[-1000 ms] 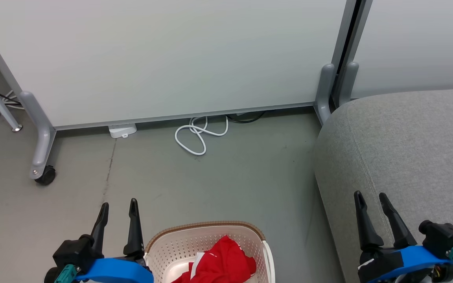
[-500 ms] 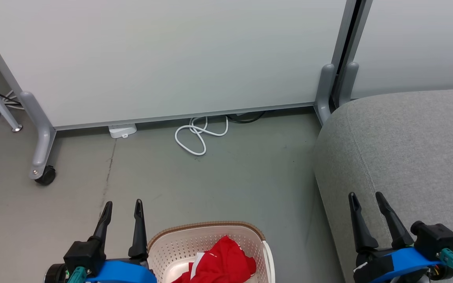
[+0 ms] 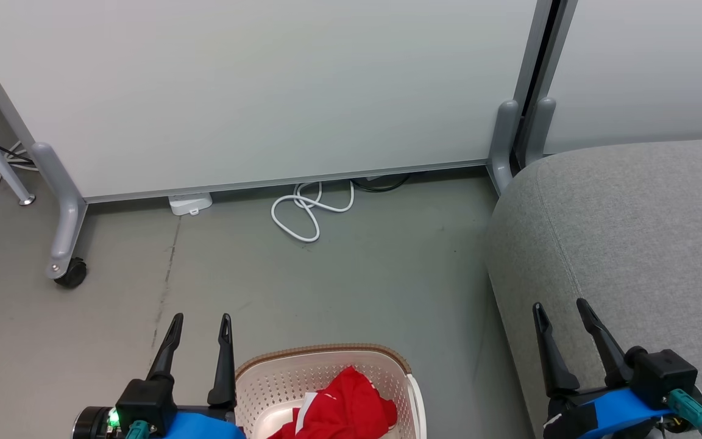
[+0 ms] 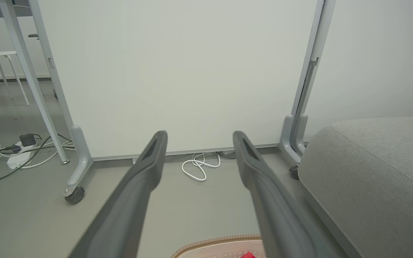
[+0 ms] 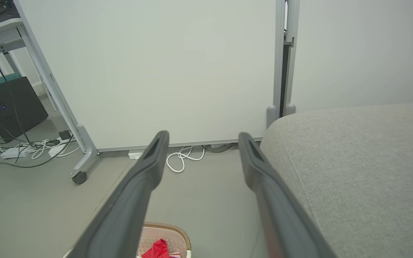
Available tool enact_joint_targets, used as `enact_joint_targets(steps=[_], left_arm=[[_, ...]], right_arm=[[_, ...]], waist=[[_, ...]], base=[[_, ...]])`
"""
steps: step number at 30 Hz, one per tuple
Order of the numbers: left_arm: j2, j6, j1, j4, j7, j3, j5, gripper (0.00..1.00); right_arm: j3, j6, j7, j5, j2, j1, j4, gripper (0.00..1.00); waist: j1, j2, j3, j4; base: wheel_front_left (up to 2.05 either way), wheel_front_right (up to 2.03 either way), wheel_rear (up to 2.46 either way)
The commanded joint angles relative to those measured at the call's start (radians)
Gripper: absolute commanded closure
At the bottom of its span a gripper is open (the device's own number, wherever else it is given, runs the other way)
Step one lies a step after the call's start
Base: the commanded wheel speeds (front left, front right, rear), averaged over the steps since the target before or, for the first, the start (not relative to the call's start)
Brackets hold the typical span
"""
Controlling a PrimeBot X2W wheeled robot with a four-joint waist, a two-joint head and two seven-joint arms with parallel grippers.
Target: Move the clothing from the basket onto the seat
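Nothing has been moved yet, by the look of it. The clothing [image 3: 342, 408] lies as a crumpled red heap with a white stripe inside the basket [image 3: 278, 381], which stands on the floor just in front of the robot. I cannot tell whether the heap is one garment or two. The seat [image 3: 631, 231] stands to the right, and no red shows on the part I can see. The left gripper [image 3: 201, 318] hangs just beside the basket's left rim, jaws spread and holding nothing. The right gripper [image 3: 559, 305] hovers over the seat's near edge, equally spread and bare. I'd judge the whole job remains: reach in, grasp, carry across, let go.
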Motion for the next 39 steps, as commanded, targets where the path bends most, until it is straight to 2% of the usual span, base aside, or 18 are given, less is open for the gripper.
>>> enact_joint_targets(steps=[1,14,18,25,33,39], left_arm=[[0.000,-0.003,0.007,0.000,-0.007,0.000,0.013,0.00],[-0.006,-0.016,0.007,0.002,-0.007,0.018,0.001,0.00],[0.000,-0.023,-0.001,0.013,-0.007,0.022,0.006,0.00],[0.014,-0.042,-0.047,0.118,-0.004,0.024,-0.012,0.00],[0.042,-0.076,-0.174,0.395,0.125,0.053,-0.093,0.00],[0.069,-0.067,-0.307,0.575,0.204,0.091,-0.139,0.00]], right_arm=[[0.001,0.002,-0.006,-0.010,-0.006,0.010,-0.005,0.00],[0.001,0.001,0.002,-0.003,-0.006,0.009,-0.010,0.00],[0.014,0.001,0.002,0.002,-0.006,-0.006,-0.017,0.00],[0.057,0.001,-0.007,0.018,-0.005,-0.052,-0.029,0.00],[0.141,0.001,-0.034,0.054,-0.005,-0.129,-0.023,0.00],[0.196,0.001,-0.053,0.100,-0.004,-0.185,-0.026,0.00]], waist=[[0.0000,0.0000,0.000,0.000],[0.0000,0.0000,0.002,0.000],[0.0000,0.0000,0.024,-0.022],[0.0000,0.0000,0.118,-0.123],[0.0000,0.0000,0.276,-0.276],[0.0000,0.0000,0.403,-0.356]], base=[[0.00,0.00,0.00],[0.00,0.00,0.00],[0.00,0.00,0.00],[0.00,0.00,0.00],[0.00,0.00,0.00],[0.00,0.00,0.00]])
